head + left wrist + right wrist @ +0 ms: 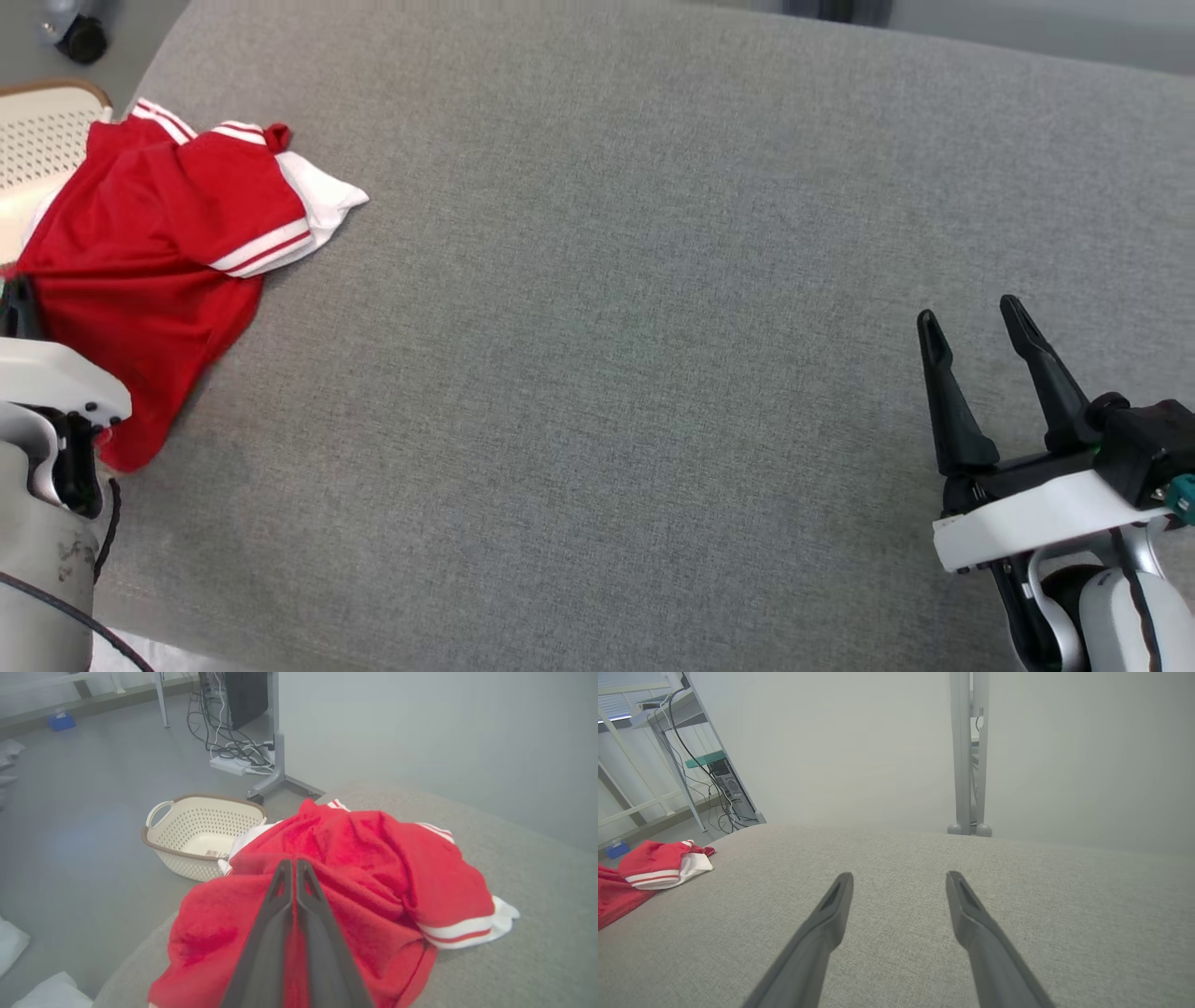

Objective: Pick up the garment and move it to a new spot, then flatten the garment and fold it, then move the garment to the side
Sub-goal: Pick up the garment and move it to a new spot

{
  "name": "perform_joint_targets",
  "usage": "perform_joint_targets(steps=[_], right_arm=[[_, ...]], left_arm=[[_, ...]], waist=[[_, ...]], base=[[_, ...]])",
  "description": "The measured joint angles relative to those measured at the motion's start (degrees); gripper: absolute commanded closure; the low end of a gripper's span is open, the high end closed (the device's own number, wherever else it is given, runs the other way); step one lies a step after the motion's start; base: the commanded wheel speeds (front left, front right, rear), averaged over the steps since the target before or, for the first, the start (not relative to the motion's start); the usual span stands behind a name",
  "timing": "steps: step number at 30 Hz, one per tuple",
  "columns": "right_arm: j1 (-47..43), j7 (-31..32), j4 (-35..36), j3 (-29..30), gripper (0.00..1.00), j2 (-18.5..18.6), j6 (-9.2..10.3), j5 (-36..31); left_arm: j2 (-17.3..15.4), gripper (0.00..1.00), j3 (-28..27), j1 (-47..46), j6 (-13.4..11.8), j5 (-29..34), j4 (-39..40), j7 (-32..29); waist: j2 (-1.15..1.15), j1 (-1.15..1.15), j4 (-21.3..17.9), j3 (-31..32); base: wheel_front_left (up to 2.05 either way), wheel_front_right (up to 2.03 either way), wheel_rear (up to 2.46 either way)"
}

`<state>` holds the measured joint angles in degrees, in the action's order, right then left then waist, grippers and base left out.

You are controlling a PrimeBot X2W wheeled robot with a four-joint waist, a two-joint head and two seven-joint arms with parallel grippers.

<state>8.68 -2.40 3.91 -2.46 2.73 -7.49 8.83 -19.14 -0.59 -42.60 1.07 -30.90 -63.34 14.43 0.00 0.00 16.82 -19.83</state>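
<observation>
Crumpled red garment at left edge of grey desk, left claw pinched shut on it; right claw wide, empty.

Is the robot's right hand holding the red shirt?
No, the right gripper stands open over the bare gray surface, well apart from the red garment lying at the far left.

Red garment at the grey cushion's left edge, near corner hidden behind the left arm's pale wrist, left gripper tips closed in a blurred red fold, hem cut by the left wrist view's bottom edge, basket partly behind the cloth.
</observation>
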Motion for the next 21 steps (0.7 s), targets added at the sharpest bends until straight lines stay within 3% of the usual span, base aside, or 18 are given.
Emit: perform_joint_targets(steps=[5,9,15,21], right_arm=[[-1.08,-1.27,-1.07,0.99,0.00,-0.03,0.00,1.42],[-2.49,-2.01,-1.48,2.04,0.00,-0.04,-0.01,2.36],[-3.18,-2.69,-1.59,2.83,0.00,-0.01,0.00,3.49],[-1.94,-4.17,-2.44,2.01,0.00,0.00,0.00,5.21]], left_arm=[[-0.24,1.00,-0.87,1.98,-3.13,4.43,14.84,0.44],[2.66,1.00,0.13,8.98,-4.72,8.62,29.20,0.45],[8.87,1.00,9.18,18.89,-5.69,14.15,48.22,-1.21],[12.67,1.00,15.85,23.34,-5.09,14.72,55.73,-5.15]], waist=[[0.00,0.00,-1.07,3.64],[0.00,0.00,-2.87,5.95],[0.00,0.00,-8.21,7.58],[0.00,0.00,-14.29,6.77]], base=[[0.00,0.00,0.00],[0.00,0.00,0.00],[0.00,0.00,0.00],[0.00,0.00,0.00]])
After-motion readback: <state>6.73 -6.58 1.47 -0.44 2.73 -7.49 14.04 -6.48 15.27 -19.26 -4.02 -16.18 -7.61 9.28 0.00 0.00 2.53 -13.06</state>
